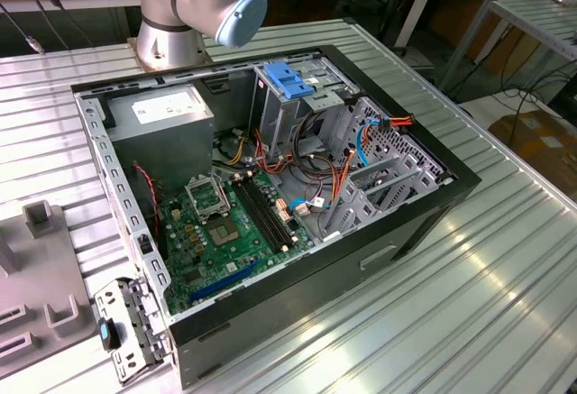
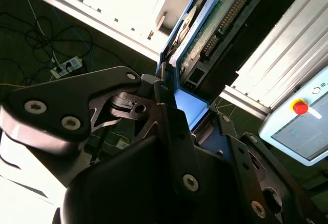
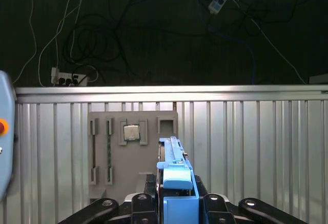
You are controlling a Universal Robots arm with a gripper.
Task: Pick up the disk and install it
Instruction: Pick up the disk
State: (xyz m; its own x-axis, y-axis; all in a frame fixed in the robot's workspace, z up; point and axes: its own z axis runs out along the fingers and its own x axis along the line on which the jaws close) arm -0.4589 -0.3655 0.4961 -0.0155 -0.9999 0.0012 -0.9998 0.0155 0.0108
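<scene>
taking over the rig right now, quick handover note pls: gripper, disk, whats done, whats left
Gripper: shut on the disk, clamping its blue carrier, seen in both wrist views.
Disk: held on edge, with the ribbed table behind it in the first wrist view.
Done: pick-up.
Left: disk not yet installed in the open computer case.

Shiny ribbed metal table (image 1: 505,277), plastic-framed disk (image 3: 175,179)
</scene>
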